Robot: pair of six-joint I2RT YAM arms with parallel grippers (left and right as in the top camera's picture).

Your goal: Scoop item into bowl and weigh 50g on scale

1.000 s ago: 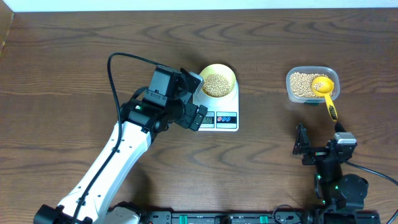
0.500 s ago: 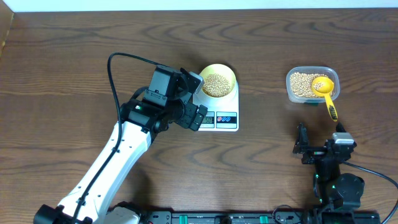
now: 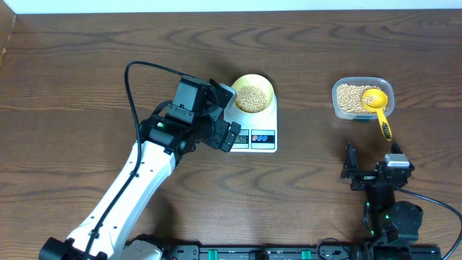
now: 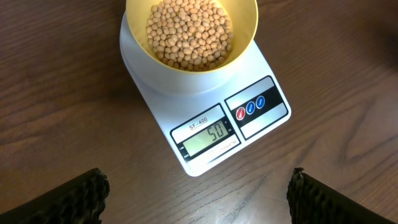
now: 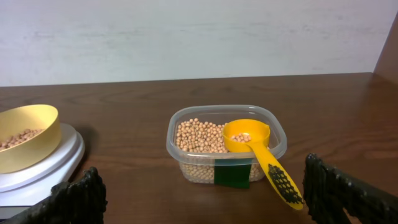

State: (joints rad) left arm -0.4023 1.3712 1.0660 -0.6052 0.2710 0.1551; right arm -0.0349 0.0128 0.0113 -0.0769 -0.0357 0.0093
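Observation:
The pale yellow bowl (image 3: pixel 268 89) stands on the white scale (image 3: pixel 268 139) and holds a heap of tan beans (image 3: pixel 250 98). In the left wrist view the bowl (image 4: pixel 245 53) is full of beans (image 4: pixel 189 34), and the scale's display (image 4: pixel 208 138) reads 50. My left gripper (image 3: pixel 229 114) hangs open at the scale's left side, its fingers (image 4: pixel 81 199) wide apart over bare wood. My right gripper (image 3: pixel 372 166) is open and empty, held well above the table. It faces the clear tub (image 5: pixel 199 168) of beans, where the yellow scoop (image 5: pixel 261 155) rests.
The clear tub (image 3: pixel 338 101) sits at the back right with the scoop's handle (image 3: pixel 385 128) sticking out toward the right arm. From the right wrist, the bowl (image 5: pixel 31 146) and scale (image 5: pixel 56 165) show at far left. A pale wall runs behind the table.

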